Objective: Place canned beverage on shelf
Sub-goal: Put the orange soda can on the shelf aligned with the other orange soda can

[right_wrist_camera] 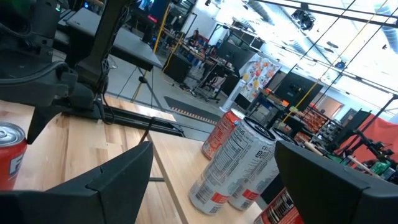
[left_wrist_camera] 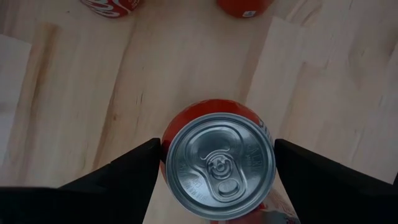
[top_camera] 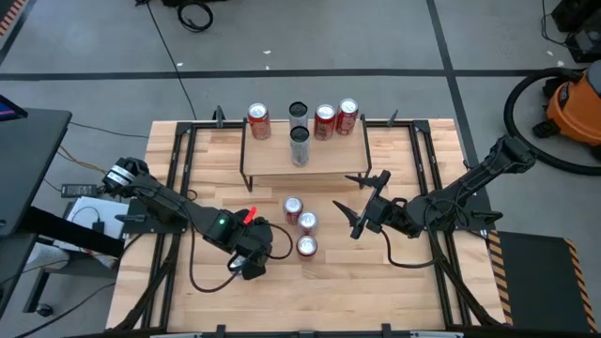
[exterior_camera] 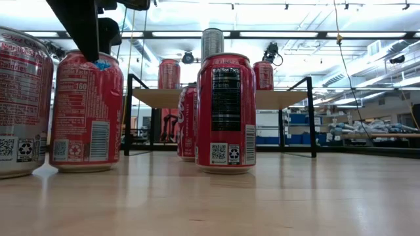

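Observation:
A red can (left_wrist_camera: 217, 165) stands upright on the wooden table, straight under my left gripper (left_wrist_camera: 217, 155), which is open. Its two fingers (left_wrist_camera: 124, 171) stand on either side of the can's top. In the low view one finger (exterior_camera: 82, 26) comes down to this can's (exterior_camera: 87, 115) rim. In the high view my left gripper (top_camera: 252, 255) hides the can. The shelf (top_camera: 305, 161) stands at the far middle with several cans on its plank top. My right gripper (top_camera: 349, 199) is wide open and empty, right of three table cans (top_camera: 305, 225). My left gripper comes from above, pointing down, with one finger at each side of the red can's upper wall (left_wrist_camera: 163, 149). Whether the fingers touch the can, I cannot tell. The can stands upright on the table.
Three cans (top_camera: 293, 208) (top_camera: 307, 222) (top_camera: 306, 246) stand between the grippers, in front of the shelf. The shelf holds three red cans (top_camera: 259, 120) and two silver ones (top_camera: 299, 141). Another can (exterior_camera: 20, 105) stands at the near left in the low view.

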Available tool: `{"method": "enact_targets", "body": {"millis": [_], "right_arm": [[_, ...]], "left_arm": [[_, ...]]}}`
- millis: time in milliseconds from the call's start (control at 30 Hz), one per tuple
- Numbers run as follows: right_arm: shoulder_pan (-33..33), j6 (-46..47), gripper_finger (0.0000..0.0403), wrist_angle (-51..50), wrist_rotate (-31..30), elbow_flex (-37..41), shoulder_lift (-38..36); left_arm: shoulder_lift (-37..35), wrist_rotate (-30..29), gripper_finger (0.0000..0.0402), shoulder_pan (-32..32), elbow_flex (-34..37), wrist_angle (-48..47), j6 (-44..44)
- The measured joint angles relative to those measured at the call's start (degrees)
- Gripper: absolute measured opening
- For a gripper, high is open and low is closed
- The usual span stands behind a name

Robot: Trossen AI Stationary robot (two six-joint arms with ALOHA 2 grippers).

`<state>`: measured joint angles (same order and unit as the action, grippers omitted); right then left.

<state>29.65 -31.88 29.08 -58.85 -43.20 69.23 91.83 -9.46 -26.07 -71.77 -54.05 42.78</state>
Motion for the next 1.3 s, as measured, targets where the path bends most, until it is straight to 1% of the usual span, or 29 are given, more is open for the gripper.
{"method": "enact_targets", "body": {"millis": [167,300,400,500,767,833,1033,1200,1300], "right_arm": [[0.0,-0.2,0.0347,0.0,0.0,0.0,0.0],[0.0,-0.2,0.0347,0.0,0.0,0.0,0.0],[0.0,-0.2,0.0347,0.0,0.0,0.0,0.0],[0.0,-0.3,0.0347,0.0,0.0,0.0,0.0],[0.0,-0.3,0.0347,0.0,0.0,0.0,0.0],[0.0,-0.3,0.0347,0.0,0.0,0.0,0.0],[0.0,-0.3,0.0347,0.0,0.0,0.0,0.0],[0.0,-0.3,0.0347,0.0,0.0,0.0,0.0],[0.0,-0.3,0.0347,0.0,0.0,0.0,0.0]], "left_arm": [[0.0,0.6,0.0318,1.2,0.0,-0.1,-0.3],[0.0,3.1,0.0318,2.9,0.0,-0.2,-0.3],[0.0,4.7,0.0318,3.5,0.0,-0.1,-2.0],[0.1,4.6,0.0318,3.4,0.0,-0.1,-3.4],[0.1,4.6,0.0316,3.4,0.0,0.1,-2.7],[0.1,4.6,0.0306,3.4,0.0,0.3,-3.3],[-0.3,4.6,0.0261,3.6,0.1,0.5,-4.7],[-0.7,4.7,0.0255,3.8,0.1,0.2,-5.5],[-0.6,5.0,0.0254,3.8,-1.0,-1.6,-6.4]]}}
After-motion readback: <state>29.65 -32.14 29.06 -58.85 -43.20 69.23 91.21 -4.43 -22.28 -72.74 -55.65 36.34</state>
